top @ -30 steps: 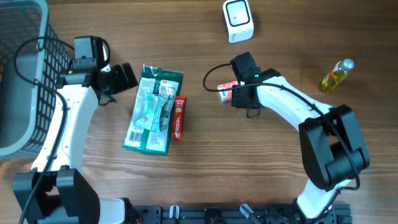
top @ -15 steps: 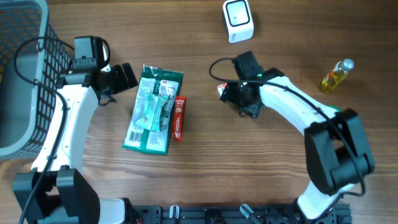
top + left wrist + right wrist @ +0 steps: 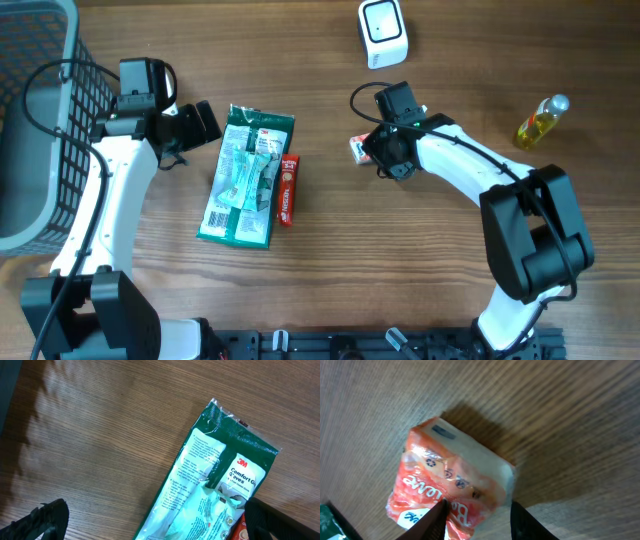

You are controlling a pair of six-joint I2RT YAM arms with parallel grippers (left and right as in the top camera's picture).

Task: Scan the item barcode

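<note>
On the robot's side of the scanner (image 3: 383,33), close by it, lies the orange packet (image 3: 452,485): a soft, blocky pillow in glossy, crinkled film with a white end. The right gripper (image 3: 479,510) hangs over its edge, fingers partly apart; whether they pinch it I cannot tell. Best to straddle the narrow sides and squeeze lightly, since film slips and filling yields. Then lift and turn the printed face toward the scanner's dark window. Far left of the scanner, the left gripper (image 3: 195,122) stands spread wide.
</note>
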